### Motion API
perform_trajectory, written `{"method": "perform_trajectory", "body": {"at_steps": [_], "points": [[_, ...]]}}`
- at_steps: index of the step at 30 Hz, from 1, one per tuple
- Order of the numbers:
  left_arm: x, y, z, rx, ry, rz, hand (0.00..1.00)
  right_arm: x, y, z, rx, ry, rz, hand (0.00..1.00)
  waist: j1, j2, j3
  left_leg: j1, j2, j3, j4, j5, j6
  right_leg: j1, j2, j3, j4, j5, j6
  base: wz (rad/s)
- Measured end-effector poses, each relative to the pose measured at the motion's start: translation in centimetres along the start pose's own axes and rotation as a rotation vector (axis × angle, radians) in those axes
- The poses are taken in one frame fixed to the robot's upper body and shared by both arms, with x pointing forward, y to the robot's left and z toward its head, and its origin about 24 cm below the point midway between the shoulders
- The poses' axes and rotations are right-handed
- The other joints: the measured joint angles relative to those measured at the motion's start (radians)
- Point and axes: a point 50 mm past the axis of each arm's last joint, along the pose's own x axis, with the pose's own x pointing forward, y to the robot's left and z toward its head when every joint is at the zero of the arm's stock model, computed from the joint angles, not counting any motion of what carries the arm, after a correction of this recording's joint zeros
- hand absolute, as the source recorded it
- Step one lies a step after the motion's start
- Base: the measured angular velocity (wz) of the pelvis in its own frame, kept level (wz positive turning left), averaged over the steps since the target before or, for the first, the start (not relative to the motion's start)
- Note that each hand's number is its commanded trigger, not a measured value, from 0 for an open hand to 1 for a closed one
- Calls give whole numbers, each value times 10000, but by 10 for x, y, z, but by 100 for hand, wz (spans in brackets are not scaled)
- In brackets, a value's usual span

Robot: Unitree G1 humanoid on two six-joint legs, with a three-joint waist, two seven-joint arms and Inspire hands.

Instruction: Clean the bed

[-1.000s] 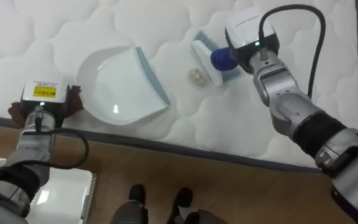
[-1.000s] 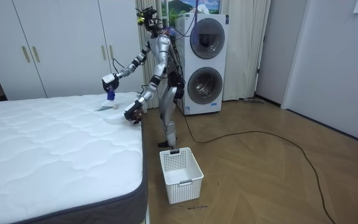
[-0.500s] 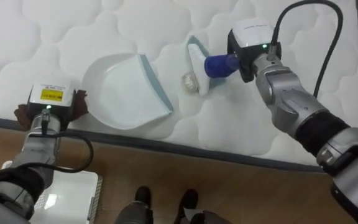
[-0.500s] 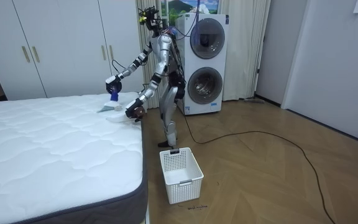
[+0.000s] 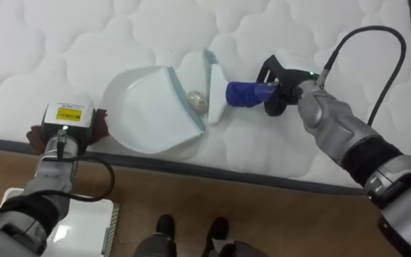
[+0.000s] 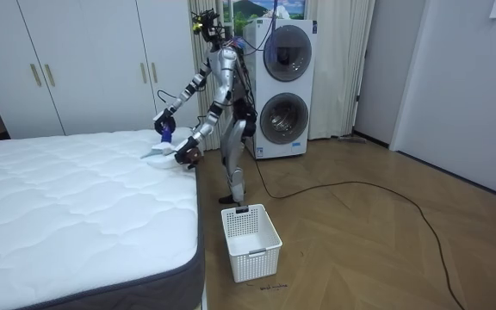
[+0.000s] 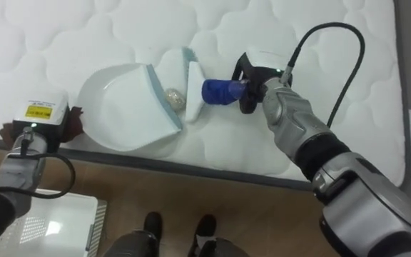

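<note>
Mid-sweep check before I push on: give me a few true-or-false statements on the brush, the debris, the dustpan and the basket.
1. The right hand is curled round the blue handle of the brush. True.
2. The small pale ball already lies deep inside the dustpan. False: it sits at the pan's lip, right beside the brush head.
3. The dustpan rests on the mattress near the bed's edge, with the left hand at its far end from the brush. True.
4. The white basket stands on the bed. False: it stands on the wooden floor beside the bed.
</note>
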Motion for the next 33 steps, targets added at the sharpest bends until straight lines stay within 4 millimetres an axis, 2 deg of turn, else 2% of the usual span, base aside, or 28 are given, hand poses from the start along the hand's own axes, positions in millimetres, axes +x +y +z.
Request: {"method": "perform_trajectory", "body": {"at_steps": [4,12,33], "points": [[0,0,-2,61,40,-3,100,0,6,4,386,-112,382,100,6,15,-7,-15,-1,7,-16,0,0,-3,1,-27,-42,-13,1,1],[-2,-3,-1,178,-19,-71,100,0,7,2,502,-68,635,100,4,159,-87,61,-14,2,-123,6,-2,5,-14,-14,-46,-14,1,0],[-4,-8,0,154,-104,-177,100,-2,4,-2,614,-192,756,100,-94,159,-104,230,-84,66,-391,220,51,8,-146,67,23,-35,35,0]]}}
